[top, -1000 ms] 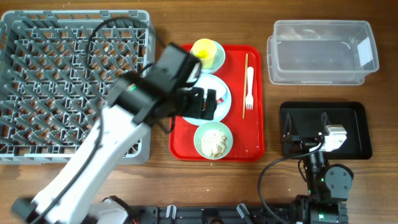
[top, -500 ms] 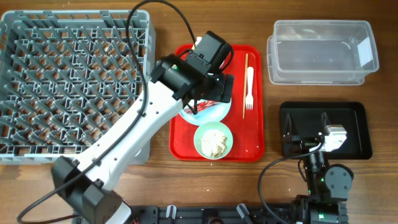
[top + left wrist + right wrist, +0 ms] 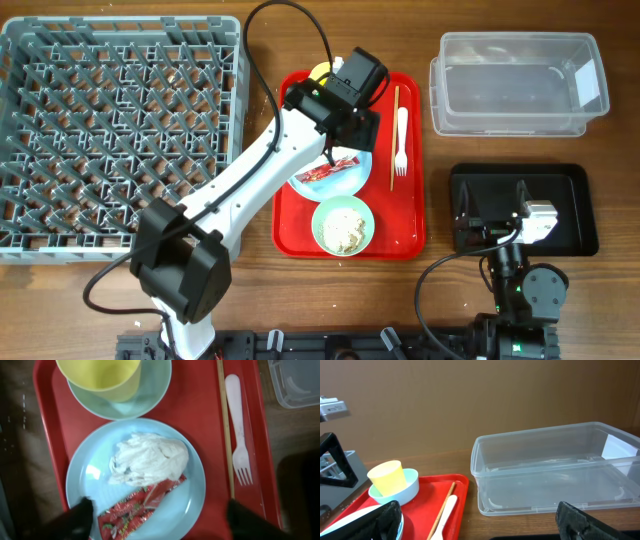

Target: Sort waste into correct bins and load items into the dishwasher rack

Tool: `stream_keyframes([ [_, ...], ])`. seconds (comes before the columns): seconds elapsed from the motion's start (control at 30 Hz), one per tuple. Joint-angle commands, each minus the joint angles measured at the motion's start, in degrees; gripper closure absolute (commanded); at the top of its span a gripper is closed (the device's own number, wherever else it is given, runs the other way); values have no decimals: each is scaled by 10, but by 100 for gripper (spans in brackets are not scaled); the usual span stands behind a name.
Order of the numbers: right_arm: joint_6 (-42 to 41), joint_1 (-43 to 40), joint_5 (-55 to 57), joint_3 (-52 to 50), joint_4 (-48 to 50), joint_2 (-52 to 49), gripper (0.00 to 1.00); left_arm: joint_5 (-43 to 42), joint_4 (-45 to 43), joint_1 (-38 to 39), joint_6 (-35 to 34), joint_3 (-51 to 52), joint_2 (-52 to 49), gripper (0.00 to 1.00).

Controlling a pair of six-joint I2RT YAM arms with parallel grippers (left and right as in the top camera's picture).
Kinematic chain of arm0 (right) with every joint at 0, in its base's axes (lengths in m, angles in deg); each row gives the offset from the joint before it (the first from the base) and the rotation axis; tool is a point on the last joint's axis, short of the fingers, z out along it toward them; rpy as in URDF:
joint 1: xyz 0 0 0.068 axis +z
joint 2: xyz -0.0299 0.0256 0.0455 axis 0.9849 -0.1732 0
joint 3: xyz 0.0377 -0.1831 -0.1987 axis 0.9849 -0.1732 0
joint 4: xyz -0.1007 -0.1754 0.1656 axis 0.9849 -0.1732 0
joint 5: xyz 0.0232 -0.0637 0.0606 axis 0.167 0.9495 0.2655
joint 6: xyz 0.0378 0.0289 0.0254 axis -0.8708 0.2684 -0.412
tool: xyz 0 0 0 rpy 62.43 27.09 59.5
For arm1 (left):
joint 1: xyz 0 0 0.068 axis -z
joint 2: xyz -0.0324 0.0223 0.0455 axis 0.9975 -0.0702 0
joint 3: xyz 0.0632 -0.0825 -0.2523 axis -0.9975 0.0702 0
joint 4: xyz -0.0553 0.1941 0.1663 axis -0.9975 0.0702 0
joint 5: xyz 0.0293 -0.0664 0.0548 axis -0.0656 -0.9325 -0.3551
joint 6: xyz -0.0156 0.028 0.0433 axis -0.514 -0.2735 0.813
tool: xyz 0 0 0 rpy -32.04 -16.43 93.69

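Note:
My left gripper [image 3: 343, 148] [image 3: 160, 521] is open and hovers over the pale blue plate [image 3: 350, 184] [image 3: 92, 472]. On the plate lie the red wrapper [image 3: 330, 174] [image 3: 140, 508] and the crumpled white scrap [image 3: 147, 457]. The yellow cup [image 3: 100, 372] sits in a blue-green bowl [image 3: 150, 397] behind the plate. The second bowl [image 3: 322, 212] holds the beige crumbly food [image 3: 343, 230]. The wooden stick [image 3: 395, 130] [image 3: 225, 425] lies on the tray's right. My right gripper [image 3: 505, 215] [image 3: 485, 520] is open and empty over the black tray [image 3: 570, 215].
All dishes sit on a red tray [image 3: 400, 225]. A white fork [image 3: 401, 140] lies beside the stick. The grey rack [image 3: 110, 130] fills the left. The clear tub [image 3: 515, 85] [image 3: 555, 475] stands at the back right, above the black tray.
My left arm has swung right from the rack's edge, and its gripper is now above the plate. The right arm has not moved.

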Motion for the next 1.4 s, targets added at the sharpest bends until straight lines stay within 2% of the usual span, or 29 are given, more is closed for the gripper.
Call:
stream_keyframes([
  [0.0, 5, -1, 7, -1, 2, 5, 0, -8, -8, -3, -2, -11, -26, 36],
  [0.23, 5, -1, 7, -1, 2, 5, 0, -13, -8, -3, 1, -11, -86, 37],
  [0.37, 5, -1, 6, -1, 2, 5, 0, -13, -30, -3, 0, -11, -101, 41],
  [0.53, 5, -1, 7, -1, 2, 5, 0, -37, -64, 2, -2, -11, -127, 38],
  [0.8, 5, -1, 7, -1, 2, 5, 0, -35, -68, 3, 2, -11, -132, 35],
  [1.37, 5, -1, 6, -1, 2, 5, 0, -13, -75, 3, 2, -10, -157, 36],
])
